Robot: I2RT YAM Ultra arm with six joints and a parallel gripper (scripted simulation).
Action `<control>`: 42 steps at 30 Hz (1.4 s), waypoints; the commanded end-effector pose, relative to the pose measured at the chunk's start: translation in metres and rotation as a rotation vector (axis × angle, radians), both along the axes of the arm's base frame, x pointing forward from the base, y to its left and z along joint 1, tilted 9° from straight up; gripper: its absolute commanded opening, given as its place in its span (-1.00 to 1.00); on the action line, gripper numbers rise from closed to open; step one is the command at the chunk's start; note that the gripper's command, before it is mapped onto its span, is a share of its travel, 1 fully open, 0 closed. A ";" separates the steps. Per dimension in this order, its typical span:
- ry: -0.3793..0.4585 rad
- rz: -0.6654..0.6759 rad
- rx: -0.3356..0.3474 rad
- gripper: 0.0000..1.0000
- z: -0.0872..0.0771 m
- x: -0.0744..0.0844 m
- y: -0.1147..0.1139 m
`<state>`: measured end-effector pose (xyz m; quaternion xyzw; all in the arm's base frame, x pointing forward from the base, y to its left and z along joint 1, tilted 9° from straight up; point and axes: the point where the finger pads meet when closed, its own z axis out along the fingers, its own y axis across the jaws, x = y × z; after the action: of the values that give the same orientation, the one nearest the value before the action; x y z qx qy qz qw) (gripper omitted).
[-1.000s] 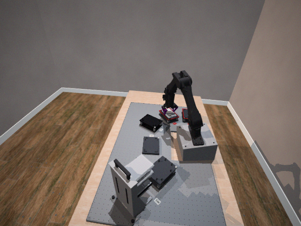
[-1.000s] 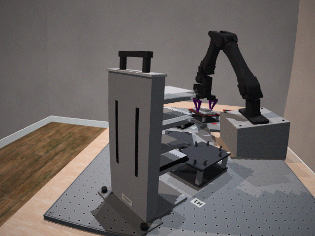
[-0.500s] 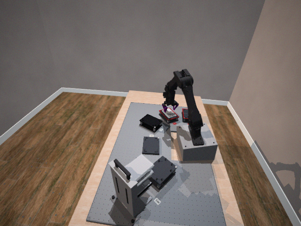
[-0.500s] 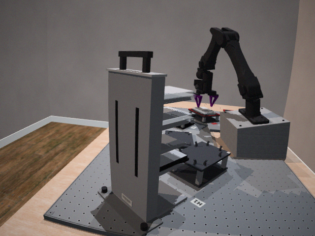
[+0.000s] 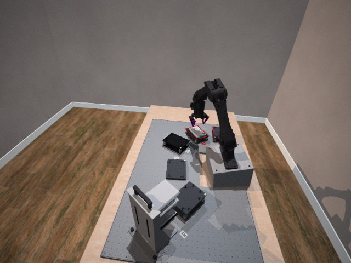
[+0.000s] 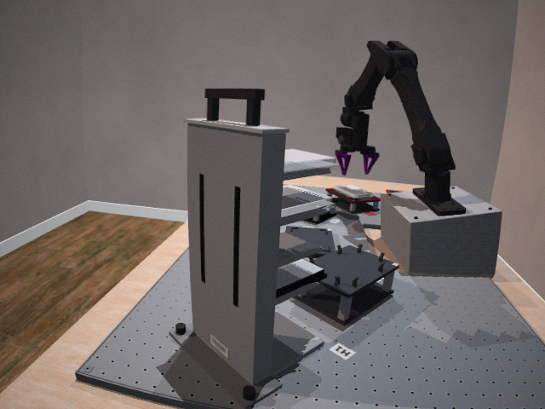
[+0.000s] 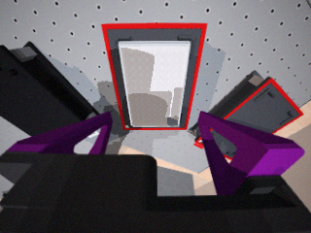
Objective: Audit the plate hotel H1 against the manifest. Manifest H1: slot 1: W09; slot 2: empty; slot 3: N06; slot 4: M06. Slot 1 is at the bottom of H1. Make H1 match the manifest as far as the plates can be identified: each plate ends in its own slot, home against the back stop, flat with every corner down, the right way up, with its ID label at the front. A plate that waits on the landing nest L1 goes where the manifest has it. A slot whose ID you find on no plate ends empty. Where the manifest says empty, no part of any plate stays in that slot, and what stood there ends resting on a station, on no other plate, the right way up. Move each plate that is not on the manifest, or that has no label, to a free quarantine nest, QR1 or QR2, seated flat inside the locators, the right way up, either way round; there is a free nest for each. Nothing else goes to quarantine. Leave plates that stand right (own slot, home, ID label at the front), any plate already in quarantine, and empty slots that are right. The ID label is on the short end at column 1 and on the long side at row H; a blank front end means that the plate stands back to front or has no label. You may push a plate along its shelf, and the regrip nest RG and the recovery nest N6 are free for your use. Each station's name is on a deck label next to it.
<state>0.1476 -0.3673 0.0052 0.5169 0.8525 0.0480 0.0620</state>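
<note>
My gripper (image 5: pixel 198 121) is open and empty, with its purple fingers well above a red-edged quarantine nest. A pale plate (image 7: pixel 154 83) lies flat inside that nest; it also shows in the exterior view (image 6: pixel 352 192). In the wrist view the open fingers frame the plate from above without touching it. The plate hotel H1 (image 6: pixel 232 245) stands at the near end of the deck, seen from its back. Grey plates stick out of its shelves (image 6: pixel 303 204); their labels cannot be read.
A second red-edged nest (image 7: pixel 258 109) lies beside the first, partly behind the arm. A raised black nest (image 5: pixel 175 142), a flat dark nest (image 5: pixel 176 169) and a platform with pegs (image 6: pixel 352 266) next to the hotel stand on the deck. The arm's grey pedestal (image 5: pixel 229 170) is at the right.
</note>
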 end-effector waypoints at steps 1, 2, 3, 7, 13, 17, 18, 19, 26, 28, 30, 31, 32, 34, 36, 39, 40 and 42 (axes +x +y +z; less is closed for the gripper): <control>-0.007 0.001 -0.021 1.00 0.014 0.000 -0.003; -0.007 0.001 -0.021 1.00 0.017 -0.001 -0.003; -0.007 0.001 -0.021 1.00 0.019 -0.001 -0.003; -0.007 0.001 -0.021 1.00 0.030 -0.003 -0.003; -0.007 0.001 -0.021 1.00 0.046 -0.005 -0.003; -0.007 0.001 -0.021 1.00 0.051 -0.006 -0.003; -0.007 0.001 -0.021 1.00 0.053 -0.007 -0.003; -0.007 0.001 -0.021 1.00 0.056 -0.007 -0.003; -0.007 0.001 -0.021 1.00 0.074 -0.010 -0.003; -0.007 0.001 -0.021 1.00 0.080 -0.011 -0.003; -0.007 0.001 -0.021 1.00 0.085 -0.012 -0.003; -0.007 0.001 -0.021 1.00 0.088 -0.012 -0.003; -0.007 0.001 -0.021 1.00 0.088 -0.012 -0.003; -0.007 0.001 -0.021 1.00 0.090 -0.013 -0.003; -0.007 0.001 -0.021 1.00 0.096 -0.014 -0.003; -0.007 0.001 -0.021 1.00 0.103 -0.015 -0.003; -0.007 0.001 -0.021 1.00 0.106 -0.015 -0.003; -0.007 0.001 -0.021 1.00 0.111 -0.016 -0.003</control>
<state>0.1327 -0.3697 0.0990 0.5174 0.8522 0.0493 0.0606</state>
